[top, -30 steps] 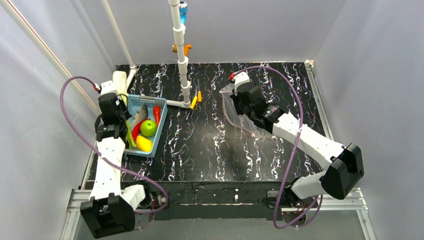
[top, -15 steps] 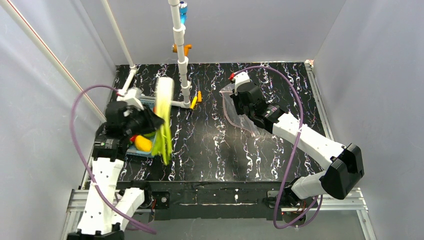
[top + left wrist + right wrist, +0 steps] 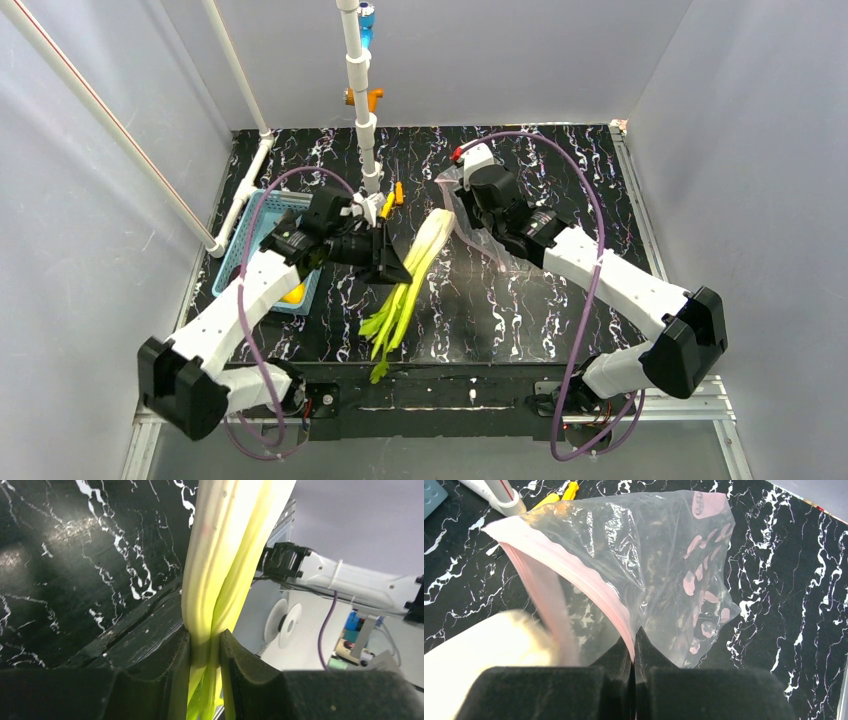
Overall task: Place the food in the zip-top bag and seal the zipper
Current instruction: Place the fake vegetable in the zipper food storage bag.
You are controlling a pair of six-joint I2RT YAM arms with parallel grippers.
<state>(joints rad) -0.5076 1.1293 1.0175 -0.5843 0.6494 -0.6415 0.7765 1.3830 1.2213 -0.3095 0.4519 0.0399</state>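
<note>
My left gripper (image 3: pixel 390 262) is shut on the long green-and-white celery (image 3: pixel 412 272) and holds it above the table's middle; its white end points at the bag's mouth. The celery runs up between the fingers in the left wrist view (image 3: pixel 220 580). My right gripper (image 3: pixel 478 215) is shut on the pinkish-red zipper strip (image 3: pixel 589 587) of the clear zip-top bag (image 3: pixel 659 565), holding the mouth open. The bag also shows in the top view (image 3: pixel 462 225). The celery's white end (image 3: pixel 489 645) shows blurred at the mouth. A yellow fruit (image 3: pixel 292 294) lies in the basket; other foods are hidden by the left arm.
A light-blue mesh basket (image 3: pixel 258 215) stands at the left, partly under my left arm. A white pipe stand (image 3: pixel 362 120) rises at the back middle, with small yellow-orange pieces (image 3: pixel 392 198) at its foot. The table's near edge (image 3: pixel 130 625) is below the celery.
My left gripper has lifted the celery out of the basket and swung it right across the table to the bag's mouth. The right gripper has stayed on the bag.
</note>
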